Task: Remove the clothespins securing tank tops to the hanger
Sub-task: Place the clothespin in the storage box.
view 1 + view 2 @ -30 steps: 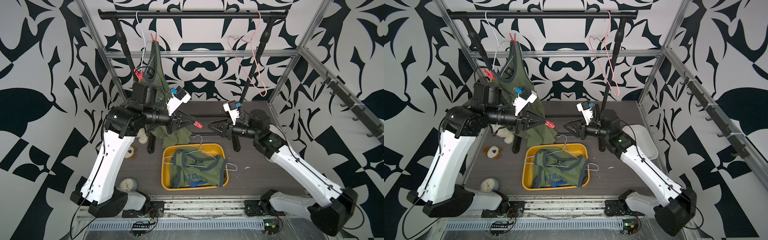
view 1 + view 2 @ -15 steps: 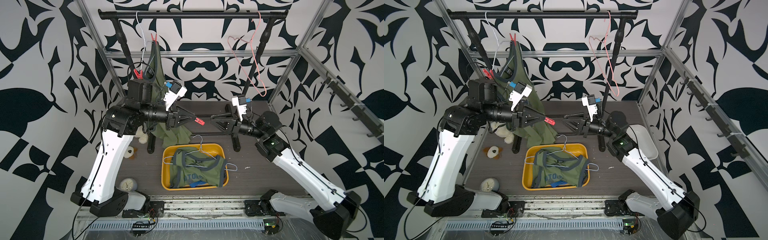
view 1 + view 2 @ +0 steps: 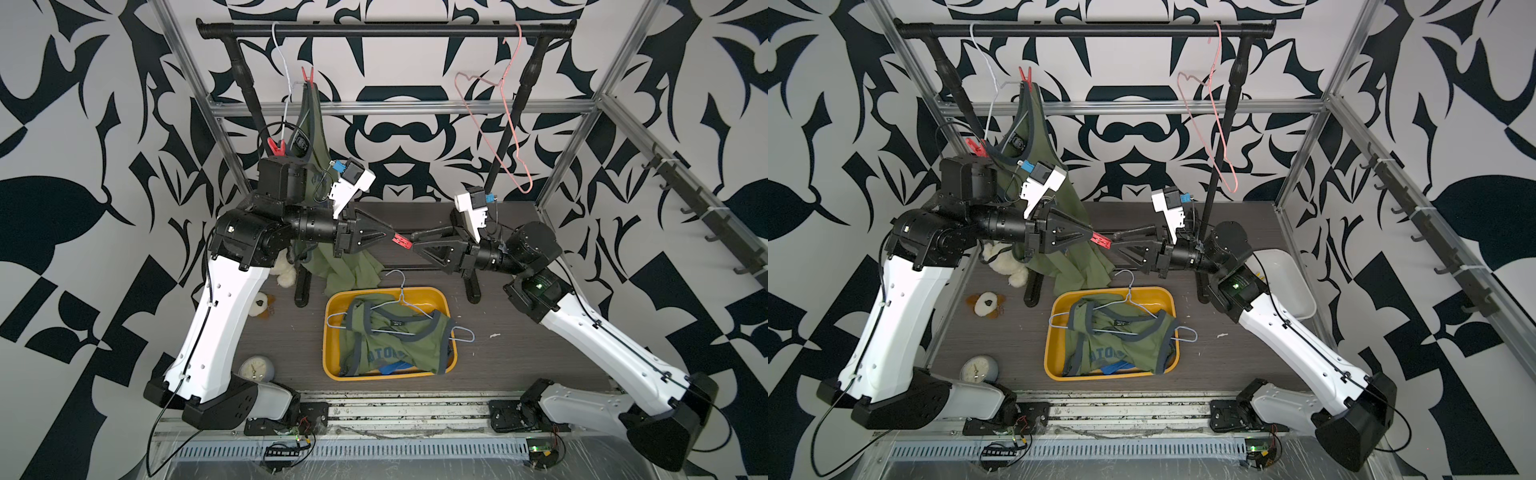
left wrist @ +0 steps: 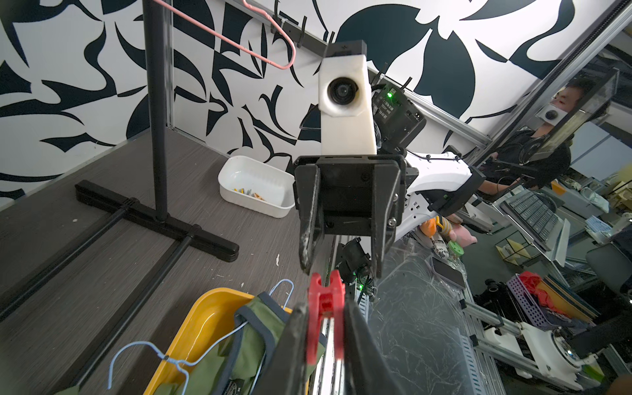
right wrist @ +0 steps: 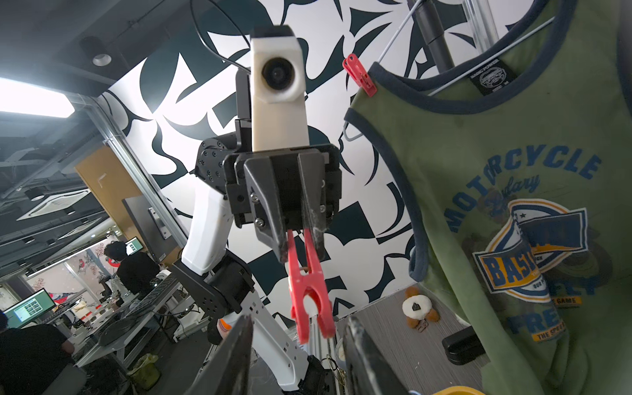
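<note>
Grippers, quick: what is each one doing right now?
Left gripper: closed on the red plastic clothespin, holding its handle end.
Right gripper: open, jaws apart at the clothespin's free end, holding nothing.

I see the dark tabletop [image 3: 519, 357] carrying a yellow tray [image 3: 428, 292], a white tub [image 3: 1300, 282], the rack's black feet [image 3: 302, 289], two plush toys [image 3: 1009, 266] and a clock [image 3: 978, 368].

The hanging tank top [image 5: 444, 164] reads "MOTORCYCLE"; its neck label [image 5: 492, 77] reads "BASIC POWER".
</note>
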Tool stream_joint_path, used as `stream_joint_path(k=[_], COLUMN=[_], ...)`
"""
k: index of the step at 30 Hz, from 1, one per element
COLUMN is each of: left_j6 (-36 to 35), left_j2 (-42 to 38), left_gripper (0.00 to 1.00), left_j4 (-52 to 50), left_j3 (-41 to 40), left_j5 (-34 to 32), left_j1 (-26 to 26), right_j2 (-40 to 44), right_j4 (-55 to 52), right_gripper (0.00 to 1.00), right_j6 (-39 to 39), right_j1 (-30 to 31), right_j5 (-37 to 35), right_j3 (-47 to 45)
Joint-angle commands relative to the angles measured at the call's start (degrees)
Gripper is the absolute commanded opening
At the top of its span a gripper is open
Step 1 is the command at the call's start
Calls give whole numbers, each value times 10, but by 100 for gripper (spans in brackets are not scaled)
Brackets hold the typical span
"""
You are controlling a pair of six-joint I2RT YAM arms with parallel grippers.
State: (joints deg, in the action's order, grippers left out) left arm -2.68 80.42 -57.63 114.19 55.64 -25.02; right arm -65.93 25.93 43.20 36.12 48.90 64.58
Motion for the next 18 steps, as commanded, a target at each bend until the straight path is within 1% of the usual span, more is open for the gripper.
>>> stream_joint_path(k=[1,6,11,18], left_j6=[6,7,11,21], left_j2=[3,-2,-3,-3], left_gripper=[23,25,25,25], left_j4=[11,12,14,22], left_j3=[-7,-12,-14,-19], left_j5=[22,37,45,56], left_j1=[3,3,3,3], right_j2=[7,-4,-27,-37], right_j4=[35,33,32,35], right_gripper=[45,45,45,43], right_j6=[0,-10,-10,-16], right_j1=[7,12,18,25], right_j5=[9,6,6,8], right_j3=[29,34,46,54])
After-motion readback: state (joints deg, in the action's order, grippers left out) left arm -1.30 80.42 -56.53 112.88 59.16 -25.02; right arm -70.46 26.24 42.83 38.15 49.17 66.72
